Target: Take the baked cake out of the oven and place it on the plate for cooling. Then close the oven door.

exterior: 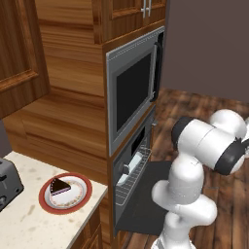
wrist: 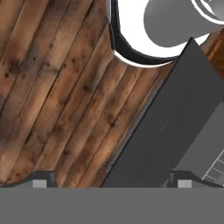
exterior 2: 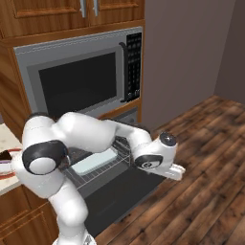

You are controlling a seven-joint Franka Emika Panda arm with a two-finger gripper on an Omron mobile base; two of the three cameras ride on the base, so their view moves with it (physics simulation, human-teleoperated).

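The baked cake [exterior: 60, 186], a dark brown wedge, lies on the red-rimmed plate [exterior: 86, 191] on the counter left of the oven [exterior: 119, 163]. The oven door [exterior: 141, 209] hangs dropped open, and a wire rack with a pale tray [exterior: 132, 165] shows inside. My gripper [exterior 2: 178, 172] hovers low over the outer edge of the door [exterior 2: 119, 191], pointing down at the floor. In the hand view my gripper [wrist: 113, 179] is open, its fingertips [wrist: 41, 179] wide apart with nothing between them, above the dark door panel [wrist: 175, 131] and the floorboards.
A grey microwave [exterior: 131, 92] sits directly above the oven in the wooden cabinet column. A toaster [exterior: 7, 181] stands on the counter left of the plate. Wooden floor [exterior 2: 201, 182] stretches right of the open door, bounded by a grey wall [exterior 2: 186, 52].
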